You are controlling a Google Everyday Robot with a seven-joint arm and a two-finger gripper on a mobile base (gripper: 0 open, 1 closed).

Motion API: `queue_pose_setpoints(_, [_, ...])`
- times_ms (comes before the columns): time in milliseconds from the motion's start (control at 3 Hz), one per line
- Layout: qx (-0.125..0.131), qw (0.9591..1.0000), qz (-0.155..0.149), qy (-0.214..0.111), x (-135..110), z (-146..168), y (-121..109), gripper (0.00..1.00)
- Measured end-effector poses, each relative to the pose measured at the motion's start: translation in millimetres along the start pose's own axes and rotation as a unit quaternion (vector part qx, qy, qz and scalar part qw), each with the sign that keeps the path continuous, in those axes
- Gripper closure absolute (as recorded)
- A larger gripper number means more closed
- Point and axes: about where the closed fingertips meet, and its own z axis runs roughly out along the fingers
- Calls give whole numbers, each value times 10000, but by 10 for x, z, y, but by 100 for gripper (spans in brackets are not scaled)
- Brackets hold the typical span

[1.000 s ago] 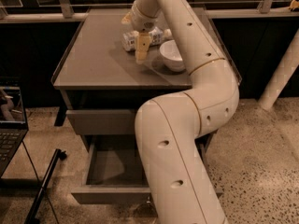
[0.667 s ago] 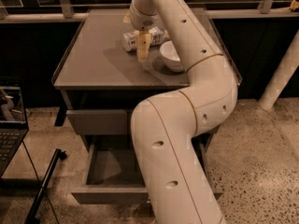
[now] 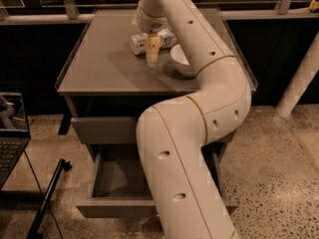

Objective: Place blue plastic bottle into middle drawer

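The blue plastic bottle (image 3: 140, 43) lies on its side at the back of the cabinet top (image 3: 99, 63), its cap end to the left. My gripper (image 3: 152, 51) hangs straight over the bottle's middle, right at it, and hides part of it; I cannot tell whether it touches. The middle drawer (image 3: 112, 207) is pulled open below, its inside empty where it shows. My arm covers the drawer's right half.
A white bowl (image 3: 181, 61) stands just right of the bottle. The upper drawer (image 3: 102, 129) is closed. A laptop (image 3: 10, 138) and a black stand leg (image 3: 47, 198) are on the floor at the left. A white post (image 3: 299, 78) stands at the right.
The gripper stays over the bottle. The lower part of my arm has swung a little to the left in front of the drawers.
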Motion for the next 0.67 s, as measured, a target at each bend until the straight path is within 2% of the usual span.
queue_pose_setpoints(333, [-33,9997,197,-143,67,149,39,0])
queue_pose_setpoints(667, [-152,9994,259,-157,147,263,115,0])
